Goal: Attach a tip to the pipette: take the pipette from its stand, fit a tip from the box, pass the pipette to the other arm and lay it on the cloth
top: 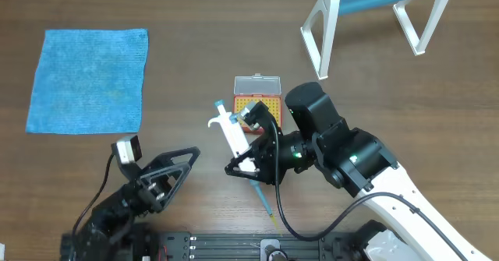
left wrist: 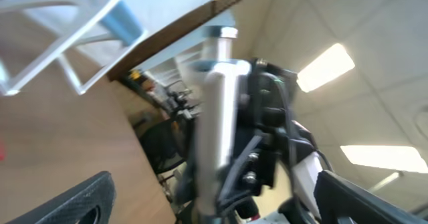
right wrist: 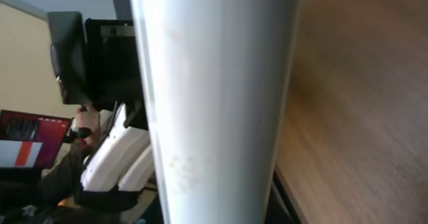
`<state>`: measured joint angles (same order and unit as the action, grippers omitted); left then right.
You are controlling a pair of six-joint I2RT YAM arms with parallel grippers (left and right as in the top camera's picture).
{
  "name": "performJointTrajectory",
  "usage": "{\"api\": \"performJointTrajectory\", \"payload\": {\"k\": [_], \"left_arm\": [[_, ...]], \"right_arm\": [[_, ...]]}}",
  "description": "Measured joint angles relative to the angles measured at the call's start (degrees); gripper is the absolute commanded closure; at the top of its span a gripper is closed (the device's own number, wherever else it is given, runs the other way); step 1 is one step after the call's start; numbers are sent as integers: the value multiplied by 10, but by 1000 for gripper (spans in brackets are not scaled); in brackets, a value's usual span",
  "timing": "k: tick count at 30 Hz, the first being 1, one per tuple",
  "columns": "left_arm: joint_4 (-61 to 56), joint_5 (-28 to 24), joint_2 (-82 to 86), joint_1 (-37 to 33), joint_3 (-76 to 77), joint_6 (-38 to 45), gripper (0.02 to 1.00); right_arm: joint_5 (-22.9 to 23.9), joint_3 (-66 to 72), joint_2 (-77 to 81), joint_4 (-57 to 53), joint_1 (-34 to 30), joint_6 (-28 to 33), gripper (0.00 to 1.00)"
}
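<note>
The white pipette [top: 231, 130] with a blue top is tilted above the table's middle, and its thin tip [top: 265, 202] points toward the near edge. My right gripper [top: 246, 166] is shut on its body, which crosses the right wrist view as a broad white shaft [right wrist: 214, 103]. The orange tip box [top: 258, 99] stands just behind with its clear lid up. My left gripper [top: 187, 158] is open and holds nothing, a short way left of the pipette. Its fingers [left wrist: 73, 200] stand wide apart, facing the right arm [left wrist: 267, 124]. The blue cloth [top: 88, 80] lies flat at the far left.
The white pipette stand [top: 327, 27] with a blue top bar is at the back right, also seen as a white frame [left wrist: 60, 23]. Bare wooden table lies between the cloth and the tip box. A black cable [top: 274, 191] loops below the right gripper.
</note>
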<state>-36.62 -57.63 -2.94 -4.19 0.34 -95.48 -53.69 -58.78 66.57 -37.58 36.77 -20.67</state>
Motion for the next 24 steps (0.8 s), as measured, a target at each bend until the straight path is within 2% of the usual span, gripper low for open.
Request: {"api": "performJointTrajectory", "payload": {"k": [3, 5, 7, 10, 13, 16, 19, 24], "left_arm": [[20, 68, -2, 84, 1, 18, 69], [43, 117, -38, 163, 0, 46, 66], [27, 174, -97, 214, 1, 80, 36], [-33, 208, -197, 226, 6, 106, 27], [-114, 204, -344, 227, 57, 129, 23], [-181, 156, -472, 227, 124, 147, 23], [-302, 118, -565, 226, 145, 146, 23], [-330, 76, -610, 227, 148, 130, 23]], "right_arm": [[-14, 0, 25, 2, 0, -1, 928], [-39, 0, 49, 11, 0, -3, 928], [-62, 0, 61, 15, 0, -3, 928], [-85, 0, 63, 16, 0, -3, 928], [-103, 0, 64, 16, 0, -3, 928], [-110, 0, 64, 16, 0, -3, 925], [-110, 0, 63, 16, -4, -5, 928], [-76, 0, 64, 14, -13, -9, 928]]}}
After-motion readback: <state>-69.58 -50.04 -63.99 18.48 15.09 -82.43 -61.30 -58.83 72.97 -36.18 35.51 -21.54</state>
